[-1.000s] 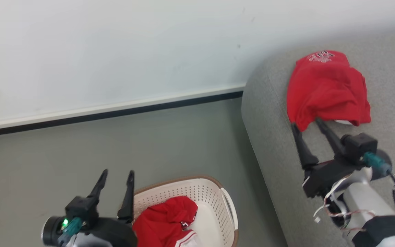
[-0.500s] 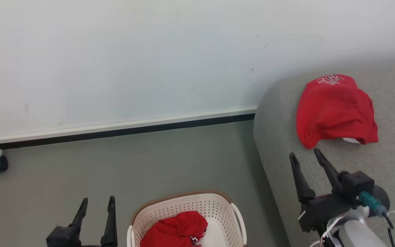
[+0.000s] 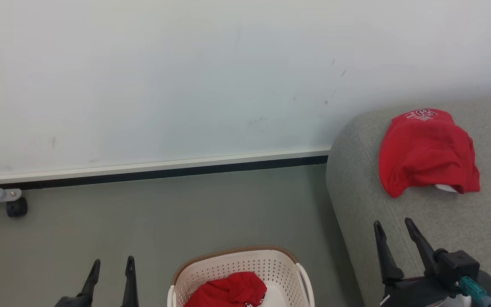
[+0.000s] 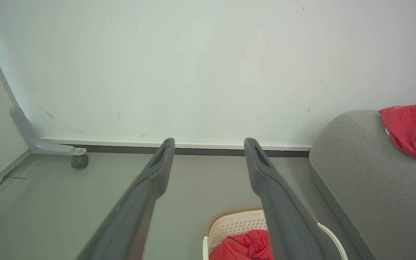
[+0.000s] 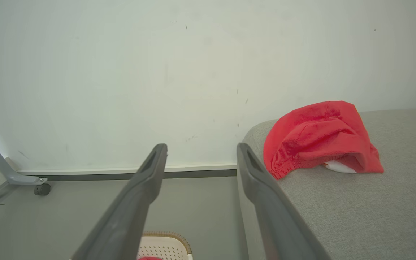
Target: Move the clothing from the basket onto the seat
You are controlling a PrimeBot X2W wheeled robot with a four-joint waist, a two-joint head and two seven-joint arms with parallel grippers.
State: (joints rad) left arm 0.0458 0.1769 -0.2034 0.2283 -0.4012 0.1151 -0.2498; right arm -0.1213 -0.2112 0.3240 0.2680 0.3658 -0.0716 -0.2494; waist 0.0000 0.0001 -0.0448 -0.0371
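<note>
Red and soft, one garment (image 3: 228, 292) lies bunched in the basket (image 3: 237, 263), the other garment (image 3: 428, 153) on the seat (image 3: 484, 230). Left gripper (image 3: 114, 260) and right gripper (image 3: 392, 221) hang empty, jaws wide. Light, limp cloth probably wants pinching at a raised fold.

**Black tapered fingers, teal plug on the right**

The left gripper (image 3: 114, 260), at 7 o'clock in the head view, has two slim, tapering black fingers (image 4: 265, 180), slotted near the tips. The right gripper (image 3: 392, 221), at 4 o'clock, matches, and carries a boxy black housing (image 3: 458, 264) and a teal connector (image 3: 469, 286).
</note>
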